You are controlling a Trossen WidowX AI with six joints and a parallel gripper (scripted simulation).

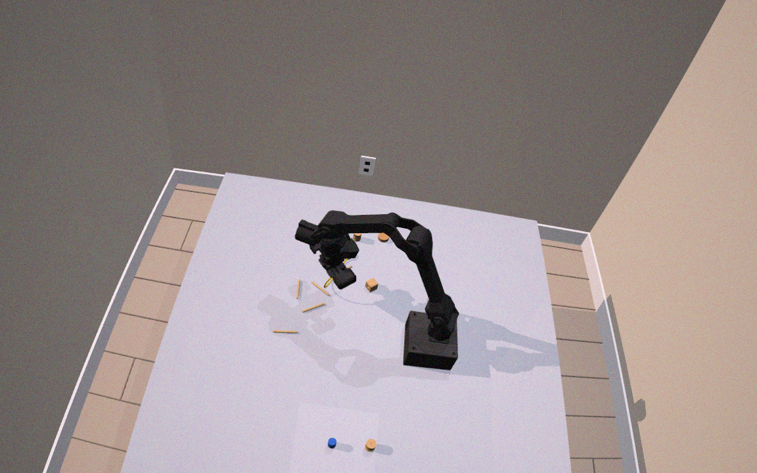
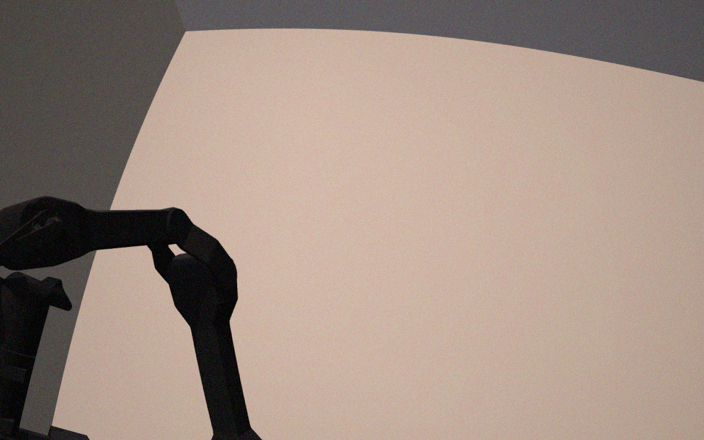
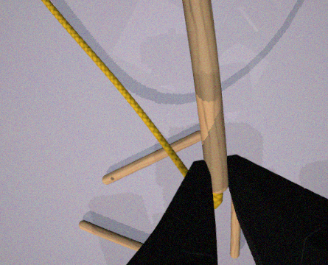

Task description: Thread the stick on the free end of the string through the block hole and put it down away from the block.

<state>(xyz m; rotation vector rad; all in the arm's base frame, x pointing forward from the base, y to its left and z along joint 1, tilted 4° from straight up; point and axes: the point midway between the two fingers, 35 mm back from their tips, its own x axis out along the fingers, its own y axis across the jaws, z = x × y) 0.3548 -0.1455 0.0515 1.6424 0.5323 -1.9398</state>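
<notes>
My gripper (image 1: 343, 280) (image 3: 215, 169) is shut on the end of the thin wooden stick (image 3: 205, 79), just where the yellow string (image 3: 110, 73) is tied to it. The stick points away from the fingers, above the table. The wooden block (image 1: 371, 285) sits on the table just right of the gripper. It is out of the wrist view. The exterior view shows only the arm's dark outline.
Several loose sticks (image 1: 298, 288) (image 1: 313, 307) (image 1: 284, 332) (image 3: 151, 159) (image 3: 110, 235) lie left of and under the gripper. Two round wooden pieces (image 1: 357, 236) (image 1: 382, 236) lie behind the arm. A blue peg (image 1: 332, 442) and a wooden peg (image 1: 370, 445) stand near the front edge. The arm's base (image 1: 430, 347) is at the right.
</notes>
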